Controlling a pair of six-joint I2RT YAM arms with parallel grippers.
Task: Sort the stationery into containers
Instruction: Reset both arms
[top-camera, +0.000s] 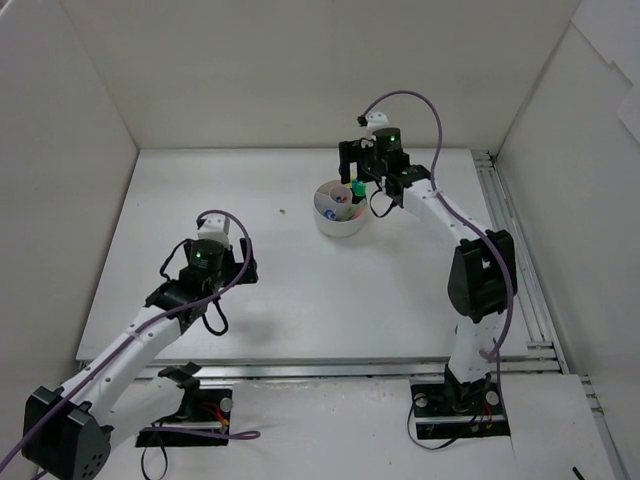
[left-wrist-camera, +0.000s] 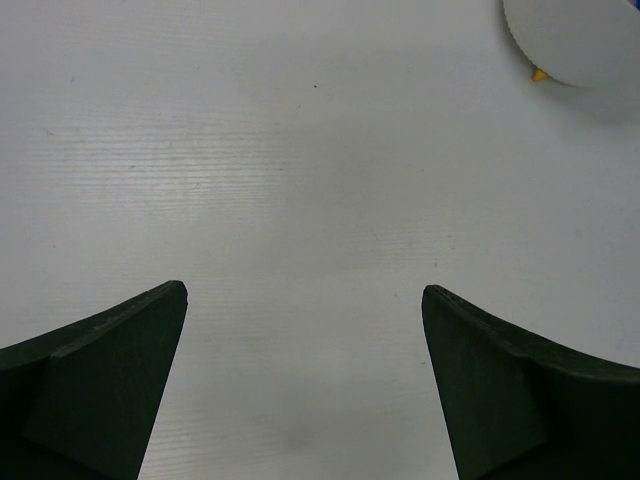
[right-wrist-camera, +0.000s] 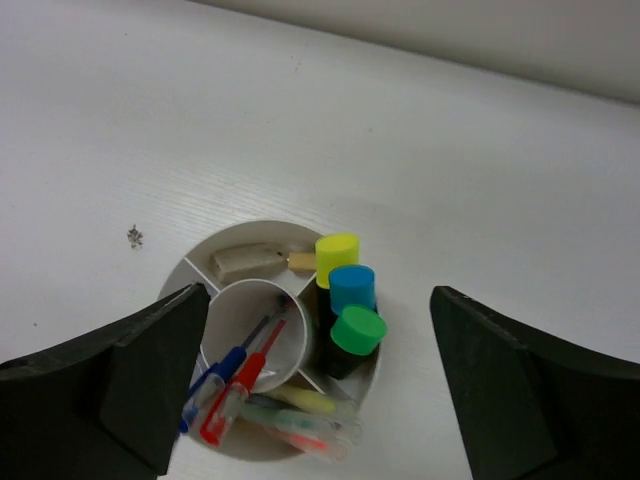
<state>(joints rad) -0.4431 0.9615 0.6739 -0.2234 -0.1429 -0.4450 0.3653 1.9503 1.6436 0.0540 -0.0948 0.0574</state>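
White plastic is what we are looking down on: the round divided tub (right-wrist-camera: 186, 264) is sitting on the table (right-wrist-camera: 480, 160) directly under our right gripper (right-wrist-camera: 320, 295). We are holding its jaws wide apart on either side of the tub, with nothing between them, which reads to us as a release over the container, not a grip.

Three black highlighters (right-wrist-camera: 352, 290) are standing upright in one outer compartment, their yellow, blue and green caps crowding together; standing seems to be the only way they are fitting that narrow wedge. A beige eraser (right-wrist-camera: 245, 262) is lying flat in the next compartment, with what may be a wooden stub (right-wrist-camera: 301, 262) beside it. A blue screwdriver (right-wrist-camera: 213, 381) and a red screwdriver (right-wrist-camera: 240, 383) are leaning out of the central cup (right-wrist-camera: 262, 300) because they are longer than it is deep. Pale see-through pens (right-wrist-camera: 300, 415) are lying in the near compartment.

Our left gripper (left-wrist-camera: 305, 290) is hanging fully open over bare table, well apart from the tub, and we are seeing no loose stationery near it.
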